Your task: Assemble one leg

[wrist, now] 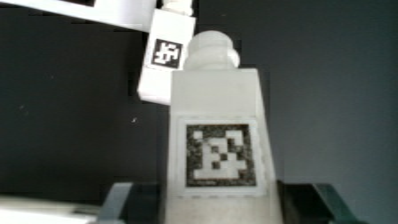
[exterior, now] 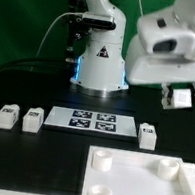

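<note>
My gripper (wrist: 217,203) is shut on a leg (wrist: 217,120), a tall white block with a rounded peg end and a black-and-white tag facing the wrist camera. Dark fingers (wrist: 125,202) press on both of its sides. In the exterior view the gripper (exterior: 177,100) holds this leg (exterior: 178,97) in the air at the right, well above the table. Three more legs lie on the black table: two at the exterior view's left (exterior: 6,116) (exterior: 30,120) and one right of the marker board (exterior: 147,135). One loose leg (wrist: 167,62) shows beyond the held one in the wrist view.
The large white tray (exterior: 133,184) with round corner sockets (exterior: 101,159) lies at the front right. The marker board (exterior: 92,122) lies in the middle. The robot base (exterior: 97,70) stands behind it. A white edge (wrist: 80,12) shows in the wrist view's corner.
</note>
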`<state>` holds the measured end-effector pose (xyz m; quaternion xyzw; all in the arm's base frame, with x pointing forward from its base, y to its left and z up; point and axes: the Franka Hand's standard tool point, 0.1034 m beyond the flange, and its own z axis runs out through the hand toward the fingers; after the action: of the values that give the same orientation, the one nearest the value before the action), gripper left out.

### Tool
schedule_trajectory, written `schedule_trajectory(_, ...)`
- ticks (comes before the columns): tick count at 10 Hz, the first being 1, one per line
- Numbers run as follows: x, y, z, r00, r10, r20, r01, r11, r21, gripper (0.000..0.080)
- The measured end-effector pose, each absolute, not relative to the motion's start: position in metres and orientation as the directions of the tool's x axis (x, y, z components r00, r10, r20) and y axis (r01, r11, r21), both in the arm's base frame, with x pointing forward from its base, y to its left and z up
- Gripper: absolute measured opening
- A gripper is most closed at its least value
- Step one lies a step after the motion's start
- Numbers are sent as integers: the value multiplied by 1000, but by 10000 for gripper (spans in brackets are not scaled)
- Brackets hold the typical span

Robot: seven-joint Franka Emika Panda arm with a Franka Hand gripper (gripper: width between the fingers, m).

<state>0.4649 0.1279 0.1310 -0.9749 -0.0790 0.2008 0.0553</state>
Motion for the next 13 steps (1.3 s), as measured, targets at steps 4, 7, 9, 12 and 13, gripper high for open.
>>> schedule_trajectory(4, 512, 112, 130, 982, 187, 1, 186, -977, -108, 294)
schedule_trajectory(7, 583, 72, 172, 909, 260, 326, 281, -960, -18, 294)
schedule_trajectory(9, 583, 58, 170, 805, 263, 531, 270, -961, 67, 294)
schedule_trajectory(12, 581, 47, 158, 766, 252, 591, 245, -965, 93, 294)
schedule_trajectory(13, 582, 48, 160, 764, 253, 594, 247, -965, 94, 294)
